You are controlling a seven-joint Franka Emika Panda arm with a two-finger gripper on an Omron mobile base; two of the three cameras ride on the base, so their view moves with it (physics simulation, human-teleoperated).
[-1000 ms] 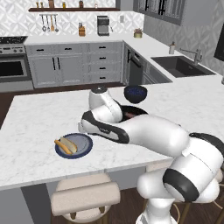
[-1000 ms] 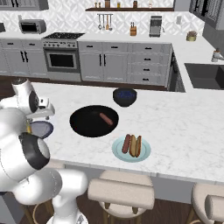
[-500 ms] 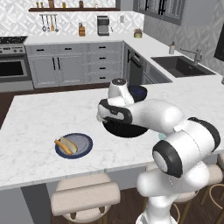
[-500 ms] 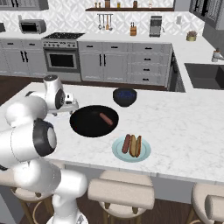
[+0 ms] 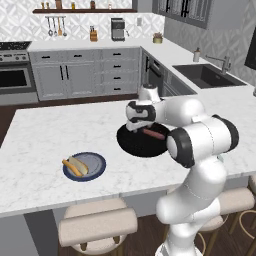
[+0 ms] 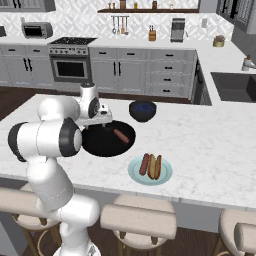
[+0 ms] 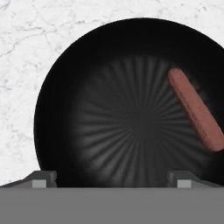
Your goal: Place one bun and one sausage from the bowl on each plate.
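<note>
Both plates look served, teal plate (image 6: 150, 170) and navy plate (image 5: 84, 166) each with bun and sausage; wide-open empty gripper (image 7: 111, 177) over black bowl (image 7: 87, 87) holding one sausage (image 7: 195, 109).

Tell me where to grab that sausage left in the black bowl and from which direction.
Grip the sausage across its middle, coming straight down from above. It lies flat and alone in the shallow black bowl, so turn the open gripper until its fingers straddle the narrow width, not the length.

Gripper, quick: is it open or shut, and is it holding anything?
Gripper: open, holding nothing, hanging above the black bowl with one sausage in it.
</note>
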